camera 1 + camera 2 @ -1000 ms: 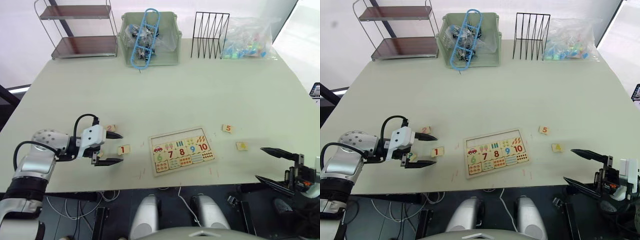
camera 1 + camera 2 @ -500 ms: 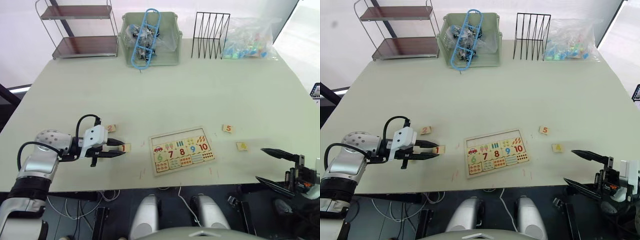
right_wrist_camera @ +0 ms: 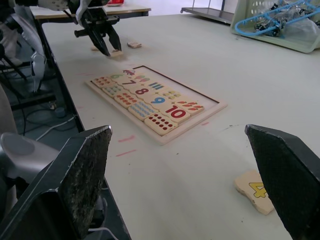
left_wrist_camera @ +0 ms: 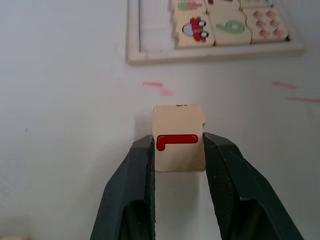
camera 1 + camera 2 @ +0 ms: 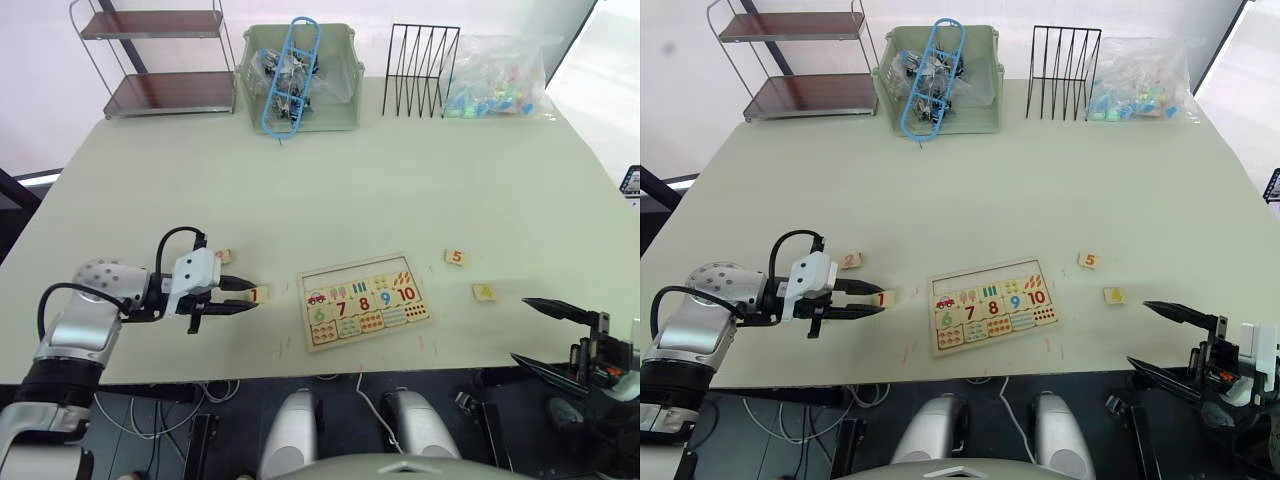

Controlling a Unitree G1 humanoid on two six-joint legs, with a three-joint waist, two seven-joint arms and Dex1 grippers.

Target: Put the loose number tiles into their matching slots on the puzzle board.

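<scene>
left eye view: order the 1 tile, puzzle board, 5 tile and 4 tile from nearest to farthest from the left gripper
1. The 1 tile, between the fingers of the left gripper.
2. The puzzle board, mid-table, just beyond that tile.
3. The 5 tile, past the board's far end.
4. The 4 tile, farthest out, toward the right gripper.

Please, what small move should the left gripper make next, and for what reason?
Probably lift a little. The left gripper has its two black fingers closed on the sides of the small light-wood tile with the red 1, which seems to be just above the pale table. The flat light-wood puzzle board lies just ahead, its row of slots unfilled, so raising the tile should clear the rim.
</scene>
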